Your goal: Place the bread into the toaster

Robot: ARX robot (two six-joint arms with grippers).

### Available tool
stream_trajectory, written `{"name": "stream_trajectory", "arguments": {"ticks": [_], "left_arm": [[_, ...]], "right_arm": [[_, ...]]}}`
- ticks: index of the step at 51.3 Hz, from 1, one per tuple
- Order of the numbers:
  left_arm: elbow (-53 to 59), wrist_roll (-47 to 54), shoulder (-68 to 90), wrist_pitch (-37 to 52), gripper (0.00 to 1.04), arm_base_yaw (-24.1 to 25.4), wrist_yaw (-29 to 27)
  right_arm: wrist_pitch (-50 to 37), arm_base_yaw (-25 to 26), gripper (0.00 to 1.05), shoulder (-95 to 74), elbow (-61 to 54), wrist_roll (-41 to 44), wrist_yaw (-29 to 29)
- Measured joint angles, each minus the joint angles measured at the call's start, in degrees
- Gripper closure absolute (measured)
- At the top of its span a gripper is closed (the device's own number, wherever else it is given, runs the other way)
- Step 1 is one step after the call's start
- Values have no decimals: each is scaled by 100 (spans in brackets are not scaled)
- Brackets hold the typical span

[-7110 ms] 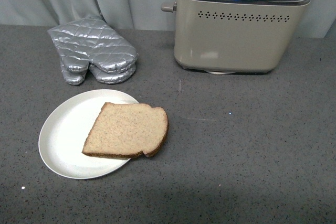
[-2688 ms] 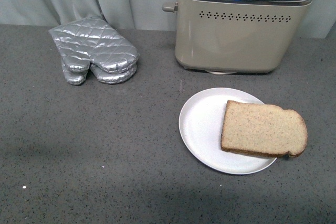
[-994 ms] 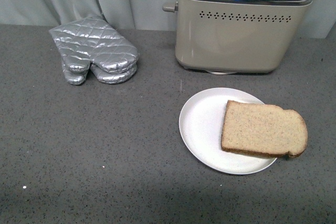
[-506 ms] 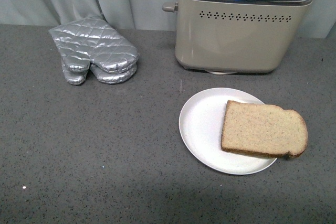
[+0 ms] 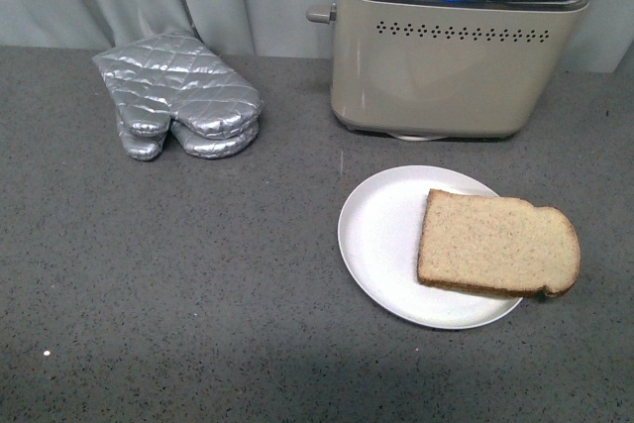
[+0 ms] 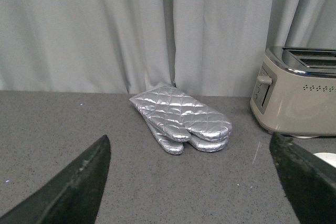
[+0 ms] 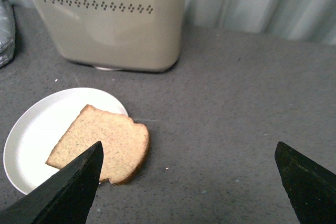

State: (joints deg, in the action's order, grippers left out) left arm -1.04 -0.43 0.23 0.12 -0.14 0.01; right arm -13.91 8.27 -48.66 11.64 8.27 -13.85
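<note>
Bread (image 5: 498,245) lies flat on the right half of a white plate (image 5: 371,245) on the grey tabletop (image 5: 198,284), its rounded end overhanging the rim. The plate sits just in front of the toaster (image 5: 436,66), not touching it. Silver oven mitts (image 5: 178,96) lie well off to the left. Left gripper (image 6: 189,137) and right gripper (image 7: 188,144): jaws of both spread wide apart, holding nothing, clear of bread and toaster.
</note>
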Motion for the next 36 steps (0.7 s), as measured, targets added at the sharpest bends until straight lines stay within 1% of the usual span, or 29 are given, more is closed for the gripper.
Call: {"name": "stream_trajectory", "arguments": {"ticks": [1, 3, 6, 8, 13, 22, 30, 36], "left_arm": [[0, 0, -2, 0, 11, 0, -2], [0, 2, 0, 0, 5, 0, 0], [0, 11, 0, 0, 7, 0, 0], [0, 13, 0, 0, 7, 0, 0], [0, 13, -2, 0, 7, 0, 0], [0, 13, 0, 0, 7, 0, 0], [0, 13, 0, 0, 7, 0, 0], [0, 13, 0, 0, 7, 0, 0]], "right_arm": [[-79, 4, 10, -278, 85, -33, -44], [-199, 9, 10, -1191, 407, -184, -238], [-125, 26, 10, -1969, 721, -354, -442], [-28, 28, 10, -2538, 966, -527, -511], [227, 74, 10, -3615, 1504, -892, -911], [468, 83, 10, -4763, 2199, -1292, -1283], [649, 0, 10, -5416, 2557, -1416, -1270], [739, -173, 10, -5912, 2778, -1530, -1224]]}}
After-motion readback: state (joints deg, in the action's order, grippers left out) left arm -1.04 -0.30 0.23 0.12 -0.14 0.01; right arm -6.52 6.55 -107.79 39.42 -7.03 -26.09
